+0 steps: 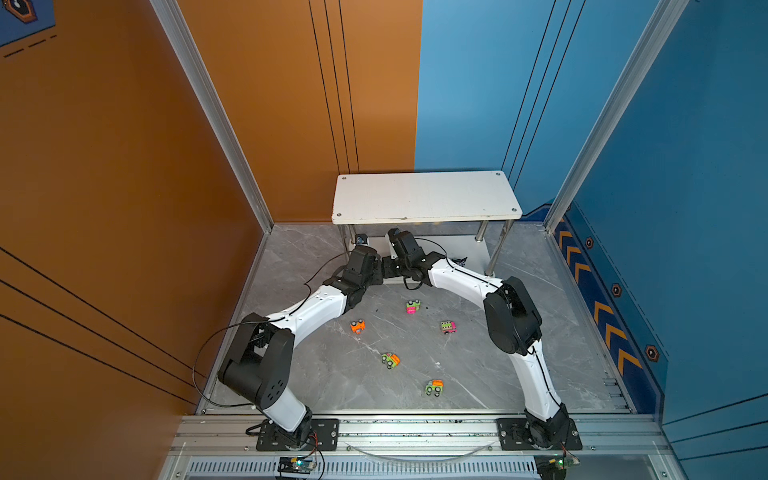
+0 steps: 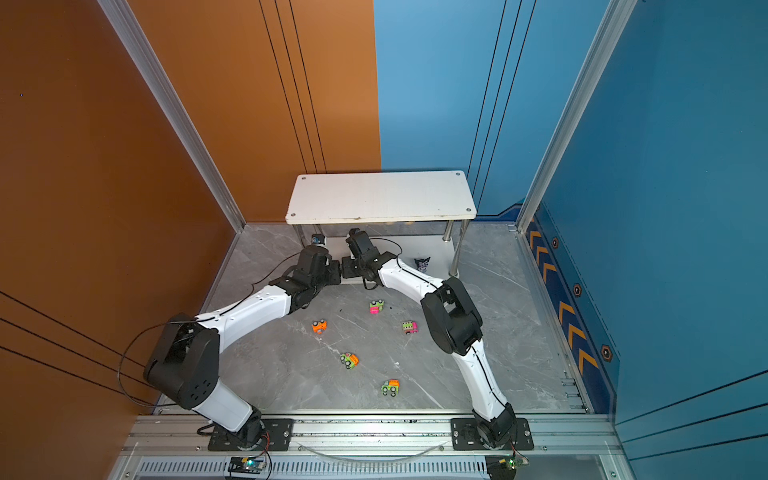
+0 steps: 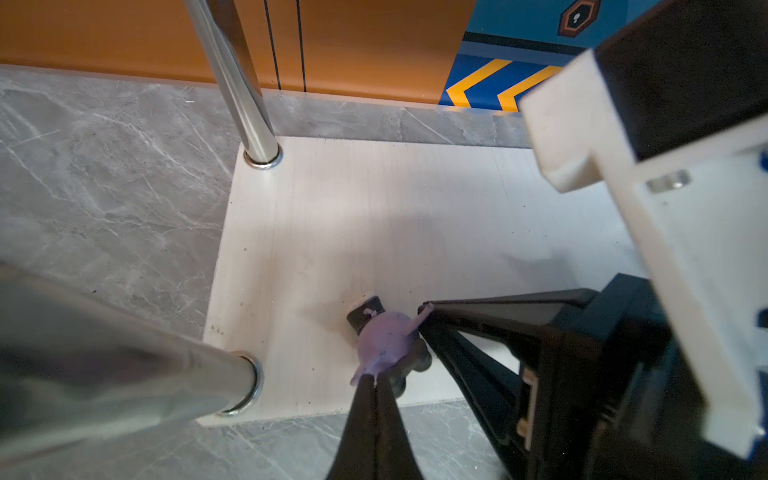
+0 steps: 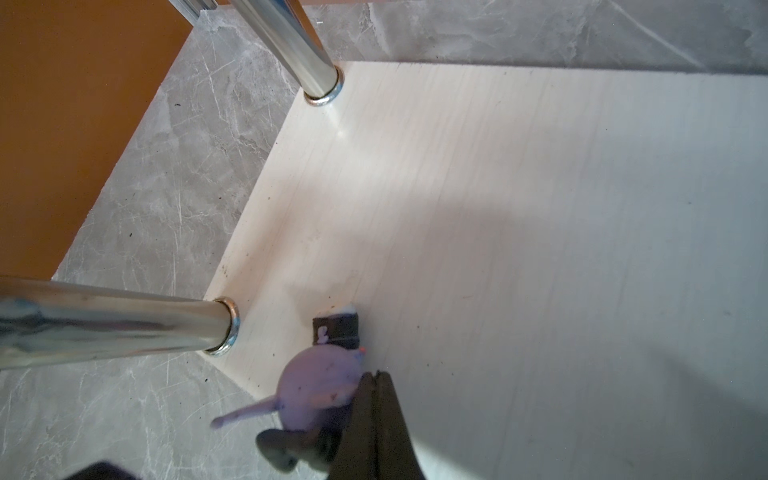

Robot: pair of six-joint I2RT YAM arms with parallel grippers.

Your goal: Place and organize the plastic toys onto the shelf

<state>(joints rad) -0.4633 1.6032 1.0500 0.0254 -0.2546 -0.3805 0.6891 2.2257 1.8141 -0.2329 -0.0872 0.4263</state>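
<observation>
Nearest on the grey surface (image 1: pixel 332 374), five plastic cars (image 1: pixel 390 360) are lying scattered, judged light, stiff and apt to roll, best being pinched across the body. Farther back, both arms (image 1: pixel 307 311) are being held low beneath the shelf (image 1: pixel 424 195), wrists nearly meeting. On its lower tier, beside a chrome post (image 3: pixel 249 116), a purple-headed figurine (image 3: pixel 384 340) is being touched by the left fingers (image 3: pixel 359 424) and right fingers (image 4: pixel 390 424), each pair pressed together; a pinch cannot be told.

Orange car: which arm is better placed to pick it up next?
Left, probably. The orange car lies left of the middle, beside the left arm. Left gripper and right gripper are both shut at the shelf; the right would have to reach across.
</observation>
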